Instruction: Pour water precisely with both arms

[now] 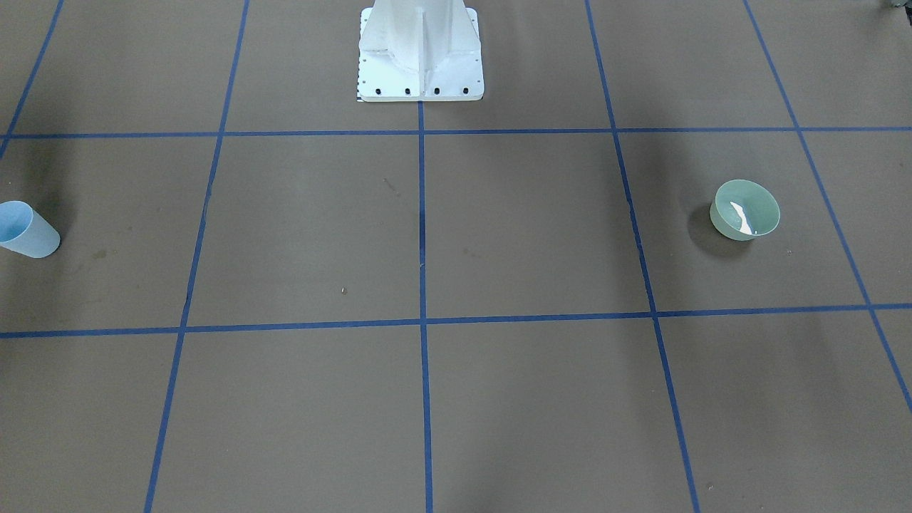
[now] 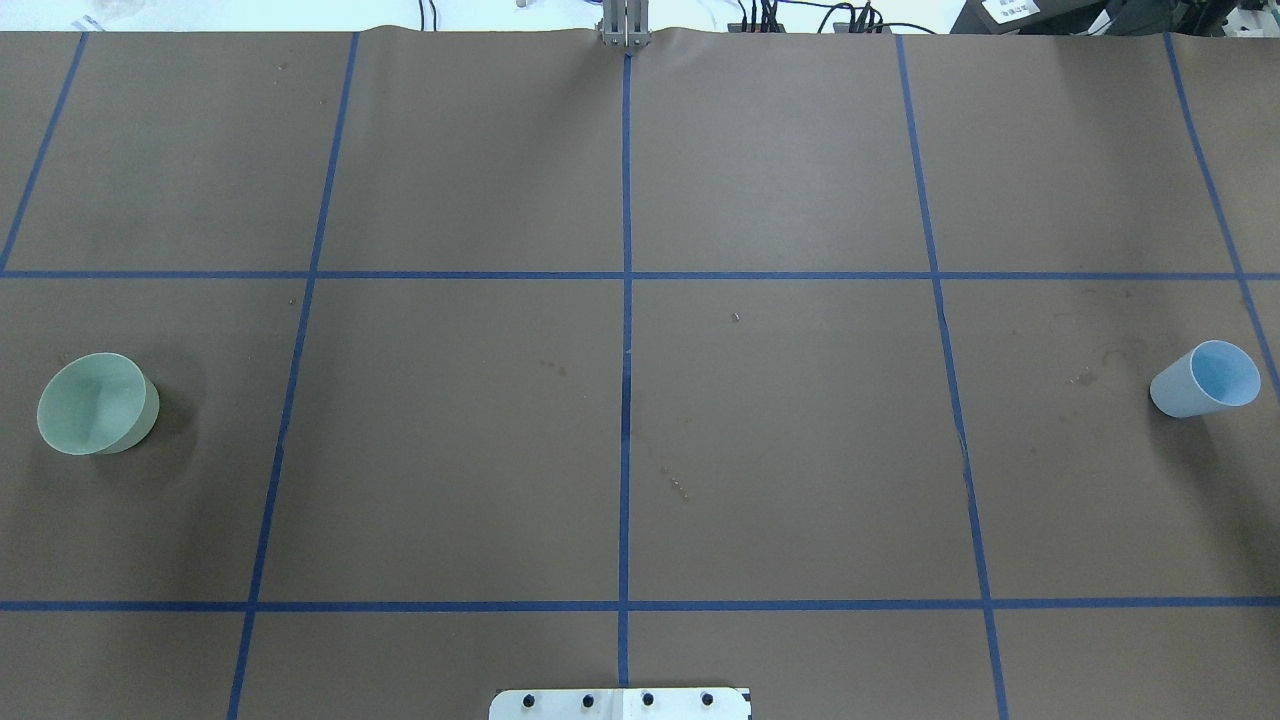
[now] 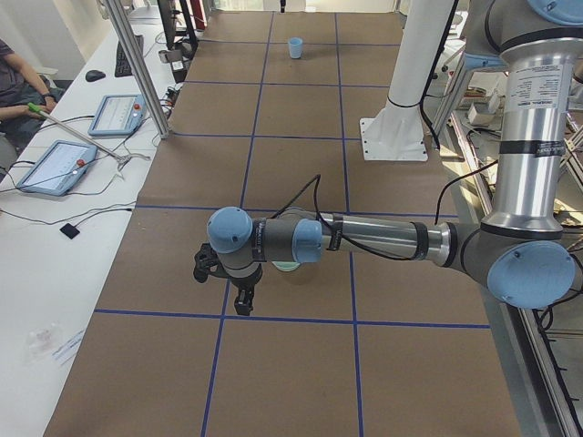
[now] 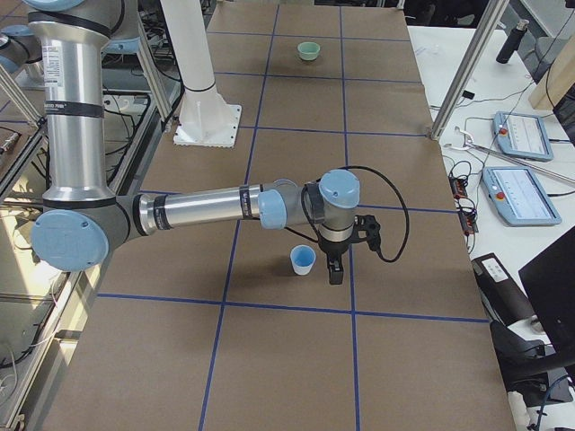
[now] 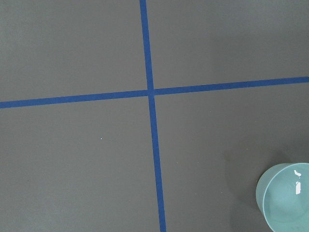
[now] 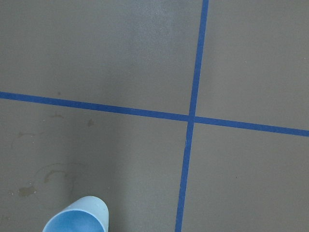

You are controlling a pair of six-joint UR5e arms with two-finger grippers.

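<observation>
Desk is carrying 1 green bowl, 1 blue cup, 1 white pedestal | 1 glint of water is showing in the bowl | 2 arms are reaching over it: left arm, right arm | side bench is holding 2 touch panels: near panel, far panel | 1 operator is sitting there.

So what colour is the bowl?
The bowl is pale green, clearest in the overhead view.

place: robotics lab | cues: tape-gridded table, teach pendants, aluminium frame post
</observation>
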